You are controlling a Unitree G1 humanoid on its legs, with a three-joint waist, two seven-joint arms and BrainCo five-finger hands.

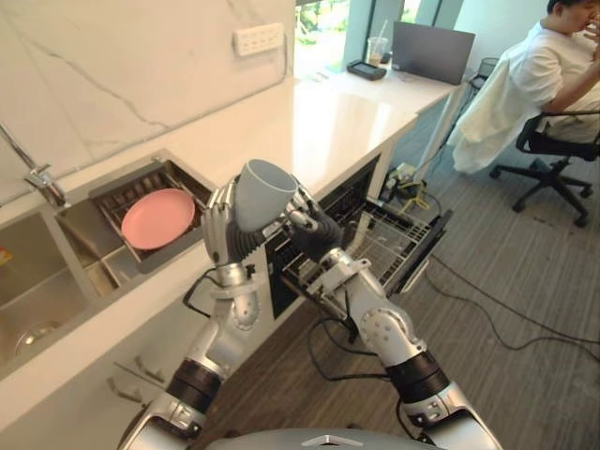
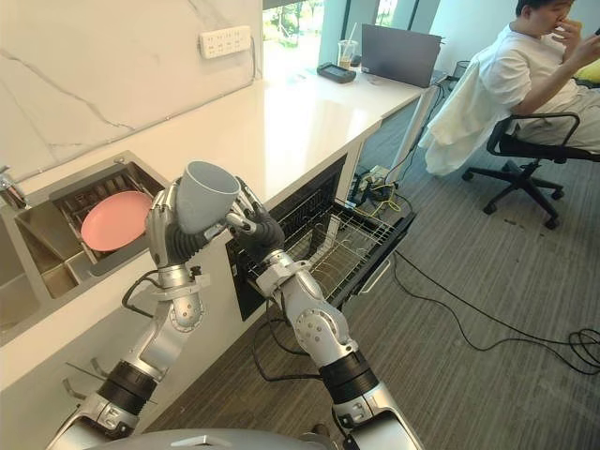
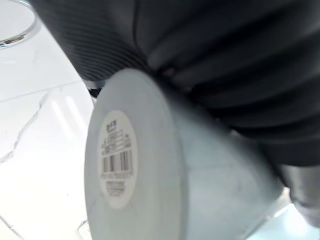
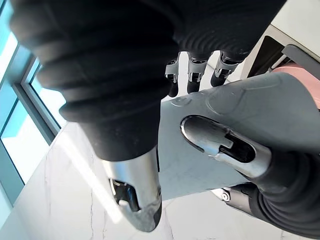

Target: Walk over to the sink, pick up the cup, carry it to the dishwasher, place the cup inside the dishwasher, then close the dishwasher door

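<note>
The grey cup [image 1: 263, 191] is held up tilted, mouth upward, above the counter edge between the sink [image 1: 33, 281] and the open dishwasher [image 1: 380, 246]. My left hand [image 1: 221, 232] is curled round its left side. From the right, my right hand [image 1: 312, 223] is open at the cup, with its fingers [image 4: 193, 75] on one side of the cup wall [image 4: 280, 105]. The cup's base with a barcode sticker [image 3: 117, 161] shows in the left wrist view. The dishwasher's wire rack [image 2: 352, 246] is pulled out over the lowered door and looks bare.
A pink plate [image 1: 157, 217] lies in the drain tray beside the sink. A person sits on an office chair [image 1: 553, 141] at the back right. A laptop [image 1: 433, 52] and a drink cup [image 1: 378, 49] stand on the far counter. Cables [image 1: 506, 319] cross the floor.
</note>
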